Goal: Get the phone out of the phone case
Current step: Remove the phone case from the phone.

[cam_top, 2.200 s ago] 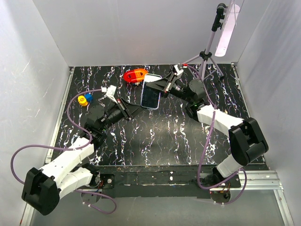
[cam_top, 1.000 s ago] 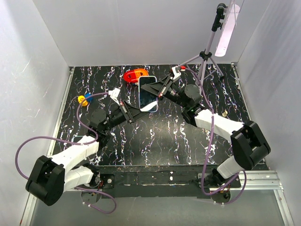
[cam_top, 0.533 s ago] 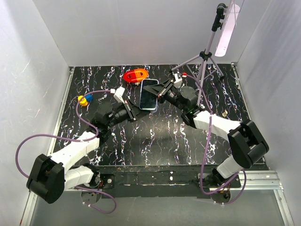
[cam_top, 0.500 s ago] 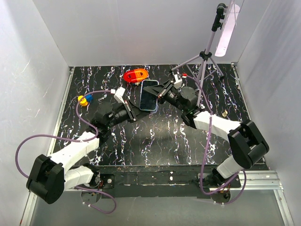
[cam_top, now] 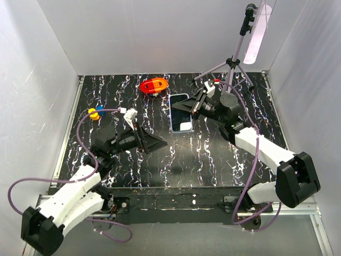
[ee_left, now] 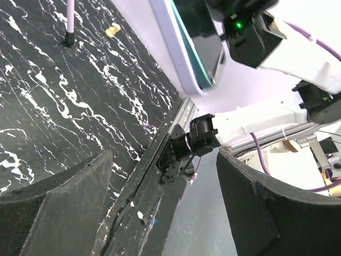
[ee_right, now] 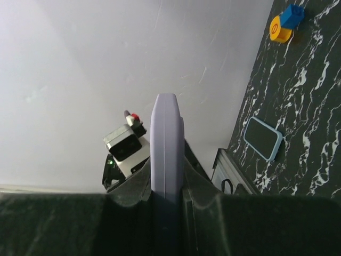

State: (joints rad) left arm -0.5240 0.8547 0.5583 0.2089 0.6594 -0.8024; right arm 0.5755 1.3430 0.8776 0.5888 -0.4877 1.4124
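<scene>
The phone, dark screen up, sits in its lavender case, held above the table's back middle. My right gripper is shut on the case's right edge. In the right wrist view the case stands edge-on, pinched between the two fingers of the right gripper. My left gripper hangs open, apart from the phone, to its near left. The left wrist view shows the left gripper with nothing between its wide-spread fingers, and the case and phone high up ahead.
A red-orange toy lies at the back. A yellow-and-blue toy sits at the left. A tripod stands at the back right. In the right wrist view a dark flat rectangle with a light-blue rim lies on the table near its rail.
My left gripper has opened, let go of the cased phone and drawn back toward the near left. My right gripper has carried the cased phone a little to the right.
</scene>
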